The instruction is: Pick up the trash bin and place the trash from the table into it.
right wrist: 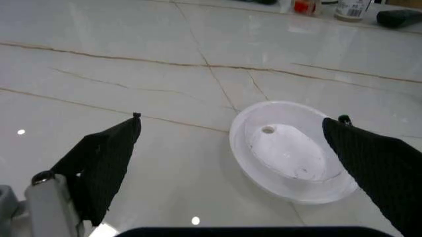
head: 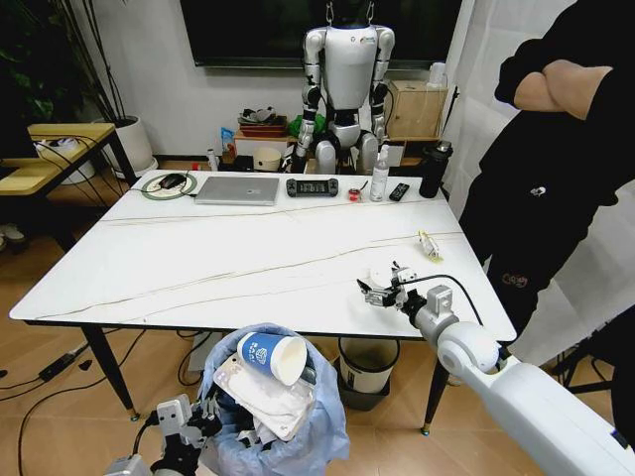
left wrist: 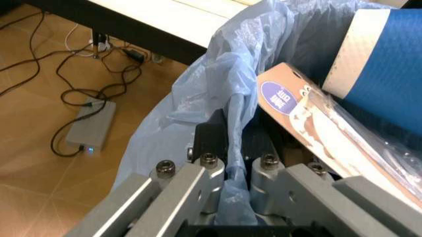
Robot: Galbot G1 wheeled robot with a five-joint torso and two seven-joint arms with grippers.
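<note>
The left gripper [left wrist: 228, 170] clenched the crinkled bag rim of the trash bin [head: 288, 436], which hung below the near edge of the table [head: 198, 258] already stuffed with a paper cup [head: 270, 355] and wrappers. To its right, the right gripper [right wrist: 231, 148] hovered with both pads spread wide, 1 white lid [right wrist: 290, 150] lying flat between them on the marble. The lid looked light, thin and slippery, probably best pinched across its raised rim.

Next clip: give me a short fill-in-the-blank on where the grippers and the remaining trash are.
1. The left gripper is shut on the rim of the ____.
2. The right gripper hovers open over a white ____ on the table.
3. The paper cup lying on top in the trash bin is white and ____.

Missing words: trash bin; lid; blue
</note>
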